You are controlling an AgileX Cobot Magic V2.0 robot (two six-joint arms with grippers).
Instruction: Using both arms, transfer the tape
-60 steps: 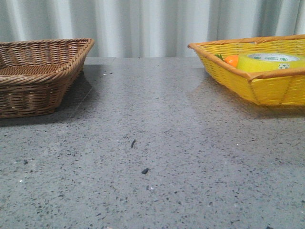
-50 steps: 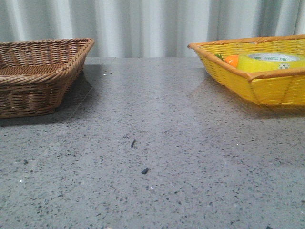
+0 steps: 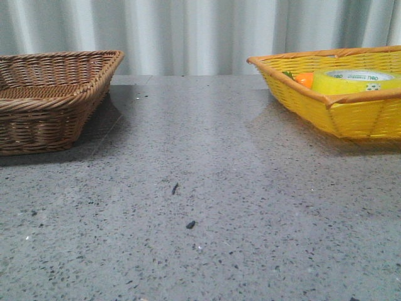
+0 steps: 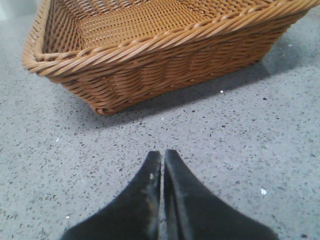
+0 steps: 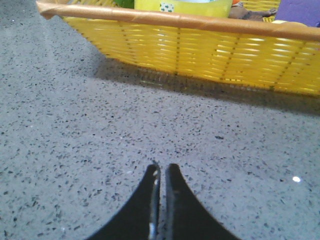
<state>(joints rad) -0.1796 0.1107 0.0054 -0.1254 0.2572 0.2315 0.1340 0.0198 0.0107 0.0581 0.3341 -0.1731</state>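
Observation:
The yellow tape roll (image 3: 354, 81) lies flat in the yellow basket (image 3: 351, 116) at the far right of the table, next to an orange carrot (image 3: 304, 79). In the right wrist view the tape (image 5: 182, 6) shows just over the basket's rim (image 5: 200, 21). My right gripper (image 5: 161, 166) is shut and empty, over bare table in front of the yellow basket. My left gripper (image 4: 162, 153) is shut and empty, over bare table in front of the brown wicker basket (image 4: 150, 55). Neither gripper shows in the front view.
The brown wicker basket (image 3: 50, 100) stands at the far left and holds nothing that I can see. A purple object (image 5: 299, 11) lies in the yellow basket beside the tape. Grey speckled tabletop (image 3: 200, 188) lies between the baskets, a curtain behind.

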